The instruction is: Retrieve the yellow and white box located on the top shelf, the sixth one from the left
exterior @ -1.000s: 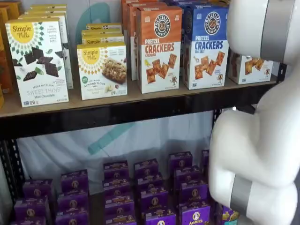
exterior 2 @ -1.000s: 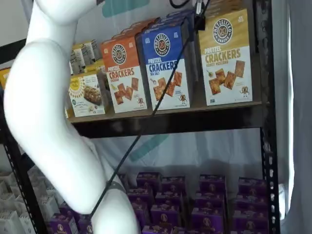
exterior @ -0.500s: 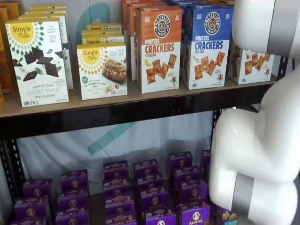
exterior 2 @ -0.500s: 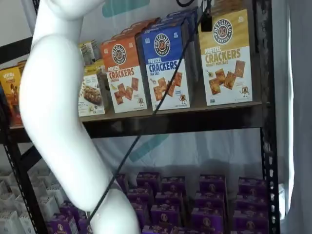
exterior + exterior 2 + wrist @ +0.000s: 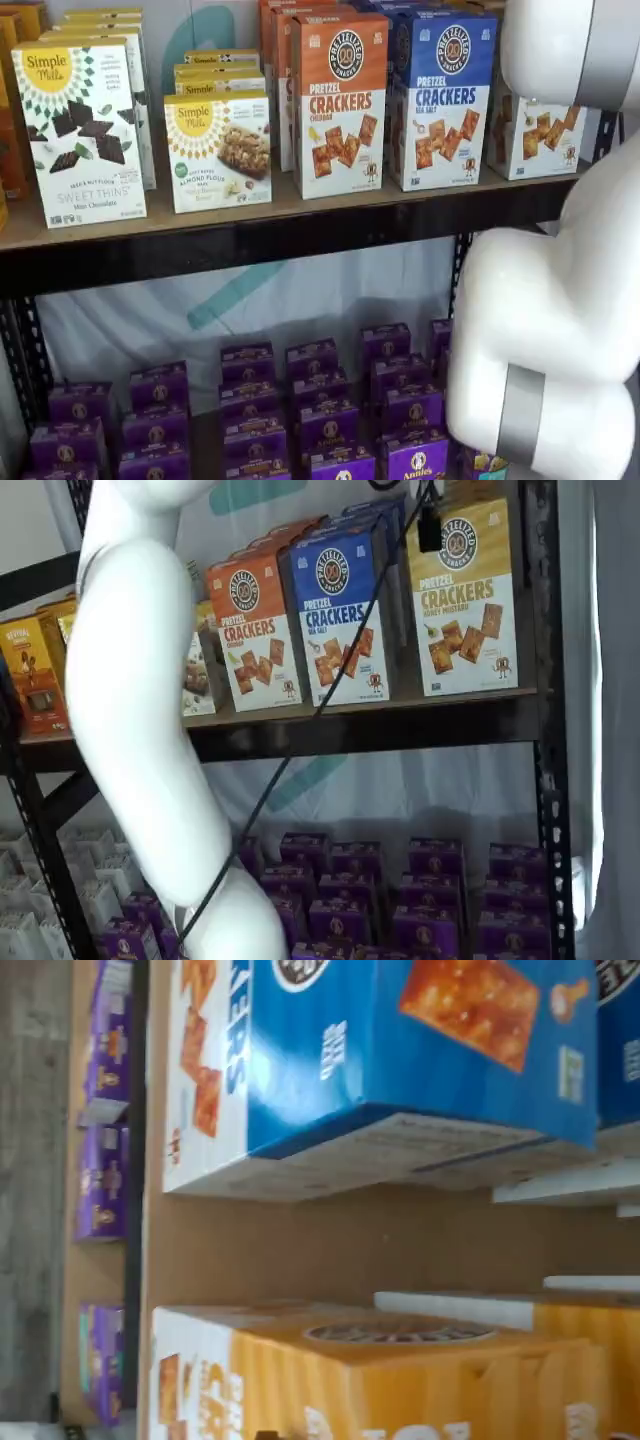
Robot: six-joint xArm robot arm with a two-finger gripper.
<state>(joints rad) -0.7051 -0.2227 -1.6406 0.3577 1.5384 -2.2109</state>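
The yellow and white box (image 5: 463,597) stands upright at the right end of the top shelf (image 5: 400,723) — just beside the blue carton (image 5: 335,615). The hand's black tip (image 5: 429,525) hangs before the box's upper edge; whether it is wide or narrow, I cannot tell.

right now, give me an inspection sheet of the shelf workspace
Surface: the top shelf, a brown board with a black front rail, carries rows of cartons.
Job's things: the yellow and white box stands upright at the right end, untouched.
Clutter: blue-topped carton, orange-topped carton, Simple Mills boxes; purple boxes on the level below.
Grippers: only a small dark part hangs from the top edge; fingers not readable.
Cables: a black cable runs diagonally in front of the cartons.
Surroundings: white arm, pale backdrop.
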